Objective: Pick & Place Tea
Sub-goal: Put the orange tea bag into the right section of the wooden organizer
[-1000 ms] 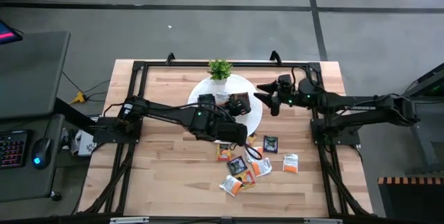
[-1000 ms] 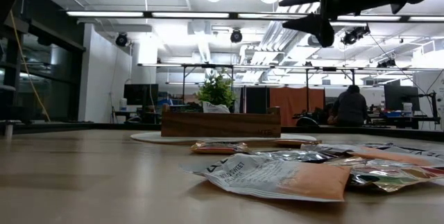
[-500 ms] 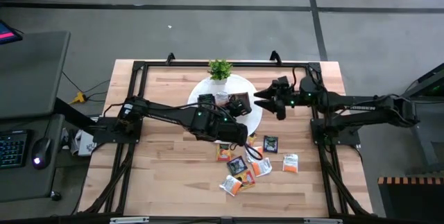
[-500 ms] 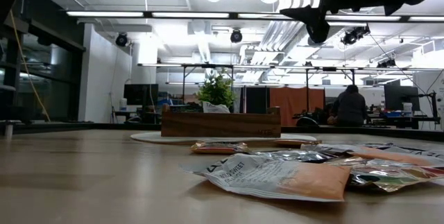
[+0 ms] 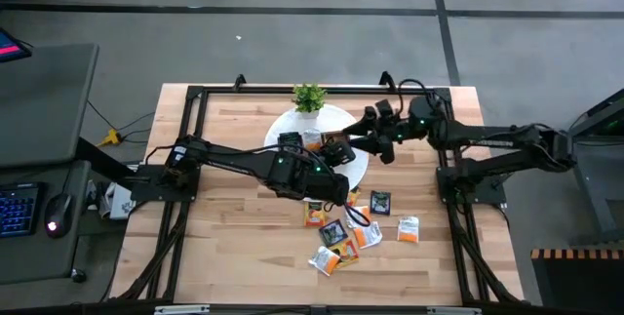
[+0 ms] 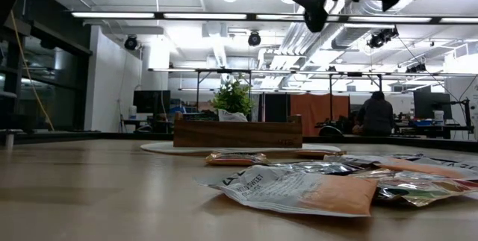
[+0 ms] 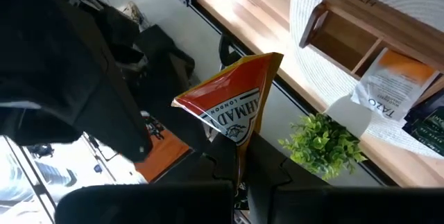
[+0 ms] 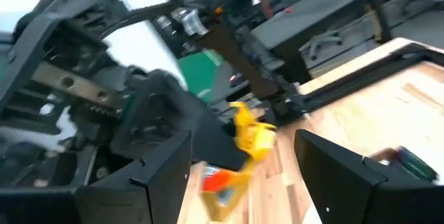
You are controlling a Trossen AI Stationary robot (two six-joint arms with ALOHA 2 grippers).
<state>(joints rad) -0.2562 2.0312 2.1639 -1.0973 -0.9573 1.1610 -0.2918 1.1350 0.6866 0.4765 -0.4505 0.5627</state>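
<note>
My left gripper (image 5: 332, 147) hangs high over the white plate (image 5: 282, 126), shut on an orange tea sachet (image 7: 232, 106). The brown wooden tray (image 7: 368, 33) stands on that plate and holds a white-and-orange sachet (image 7: 390, 85) and a dark one (image 7: 427, 123). Several more sachets (image 5: 353, 229) lie loose on the table nearer the front edge and fill the foreground of the low view (image 6: 299, 189). My right gripper (image 5: 374, 141) is open and in the air just to the right of the left gripper. Its own view looks at the orange sachet (image 8: 251, 135) between its fingers (image 8: 159, 175). My left gripper pinches the orange sachet between its two fingers at one end (image 7: 239, 156). The sachet is lifted clear, high above the tray. It sticks out forward from the fingers, its printed face toward the wrist camera.
A small green potted plant (image 5: 309, 97) stands at the plate's far edge, behind the tray (image 6: 237, 133). A black metal frame (image 5: 195, 100) runs round the table. Bare wood lies on the table's left half (image 5: 234, 237). A person (image 6: 376, 114) sits far back in the room.
My right gripper has moved toward the table's left, from beside the plate's right edge up close to the left gripper and its sachet, and has turned to point at them. The left gripper and the sachets on the table have stayed put.
</note>
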